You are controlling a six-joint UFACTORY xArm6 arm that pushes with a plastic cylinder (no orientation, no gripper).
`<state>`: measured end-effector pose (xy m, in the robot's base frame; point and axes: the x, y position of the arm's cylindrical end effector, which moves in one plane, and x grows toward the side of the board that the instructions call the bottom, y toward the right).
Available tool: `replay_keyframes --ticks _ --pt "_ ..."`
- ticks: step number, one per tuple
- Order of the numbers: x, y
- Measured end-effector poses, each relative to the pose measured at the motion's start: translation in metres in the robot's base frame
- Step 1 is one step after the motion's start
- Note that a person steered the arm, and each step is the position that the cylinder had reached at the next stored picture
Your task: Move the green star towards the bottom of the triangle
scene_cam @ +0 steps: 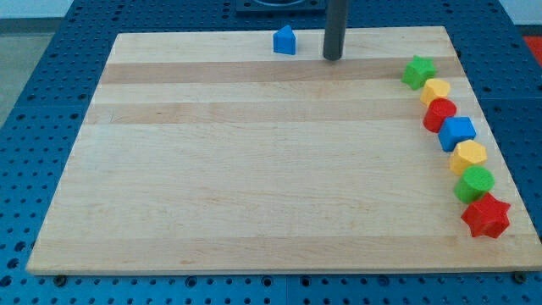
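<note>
A green star (417,72) lies near the board's right edge, at the top of a curved line of blocks. A blue triangle-like block (285,40) stands at the board's top edge, near the middle. My tip (333,56) rests on the board just right of the blue block, about a block's width away, and well to the left of the green star. It touches neither.
Below the star, along the right edge, run a yellow block (436,90), a red block (439,113), a blue block (457,132), a yellow hexagon (468,157), a green round block (474,183) and a red star (486,216). The wooden board (254,169) lies on a blue perforated table.
</note>
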<state>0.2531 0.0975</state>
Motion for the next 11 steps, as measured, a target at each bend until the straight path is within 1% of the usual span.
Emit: replay_keyframes --ticks 1,2,3,4,5,7,8,9,10,11 --pt "-0.01 0.014" --pt "-0.006 0.061" --pt "0.039 0.157" --pt "0.064 0.223" --pt "0.081 0.186" --pt "0.064 0.029" --pt "0.039 -0.025" --pt "0.064 -0.016" --pt "0.067 -0.041" --pt "0.055 -0.062"
